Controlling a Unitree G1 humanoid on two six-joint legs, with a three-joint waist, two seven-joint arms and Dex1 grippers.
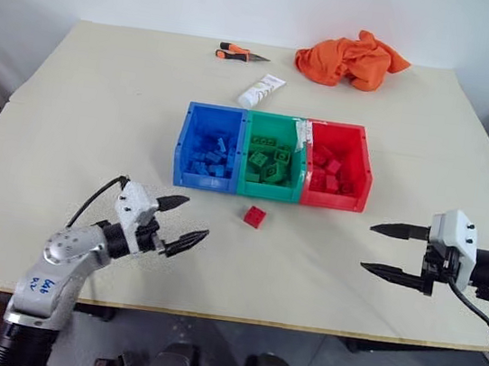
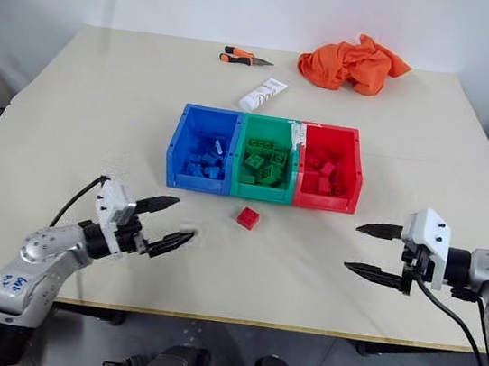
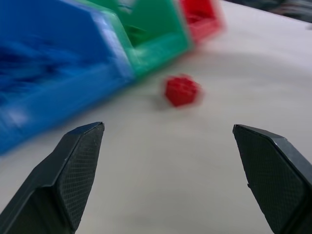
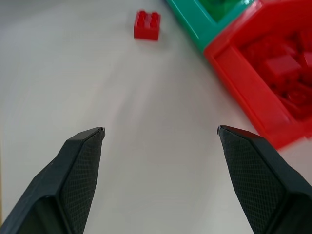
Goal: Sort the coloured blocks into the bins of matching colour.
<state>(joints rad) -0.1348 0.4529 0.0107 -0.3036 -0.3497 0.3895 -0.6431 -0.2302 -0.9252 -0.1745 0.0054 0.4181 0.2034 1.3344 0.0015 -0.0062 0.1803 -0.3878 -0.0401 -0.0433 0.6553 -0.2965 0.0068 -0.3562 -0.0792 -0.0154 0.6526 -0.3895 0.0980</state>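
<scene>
A single red block (image 1: 254,216) lies on the table just in front of the green bin (image 1: 273,156). The blue bin (image 1: 209,147), the green bin and the red bin (image 1: 338,166) stand in a row, each holding several blocks of its own colour. My left gripper (image 1: 182,222) hovers open and empty to the left of the red block (image 3: 181,90), pointing toward it. My right gripper (image 1: 384,249) is open and empty at the right, well apart from the red block (image 4: 147,24) and in front of the red bin (image 4: 273,73).
At the back of the table lie an orange cloth (image 1: 353,60), orange-handled pliers (image 1: 239,53) and a white tube (image 1: 263,90). The table's front edge (image 1: 234,318) runs just below both grippers.
</scene>
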